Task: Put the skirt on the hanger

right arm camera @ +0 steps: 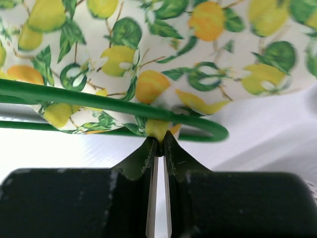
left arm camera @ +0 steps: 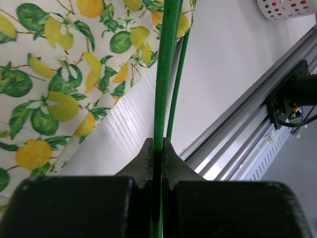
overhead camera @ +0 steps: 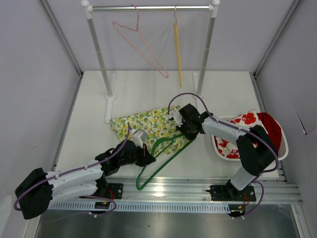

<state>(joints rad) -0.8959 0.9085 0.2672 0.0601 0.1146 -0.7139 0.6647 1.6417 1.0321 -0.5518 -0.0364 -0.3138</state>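
Left gripper (left arm camera: 157, 148) fingers clamped tight on green hanger (left arm camera: 166, 74) wire, low over table (left arm camera: 223, 64). Right gripper (right arm camera: 158, 144) pinching skirt (right arm camera: 148, 59) hem beside hanger's rounded end. Skirt lies spread on table, hanger overlapping its near edge.

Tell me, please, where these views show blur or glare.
Top external: even light, sharp, with glare on the metal rail. Left wrist: skirt and hanger crisp, left hand dark. Right wrist: skirt print soft towards the top right.
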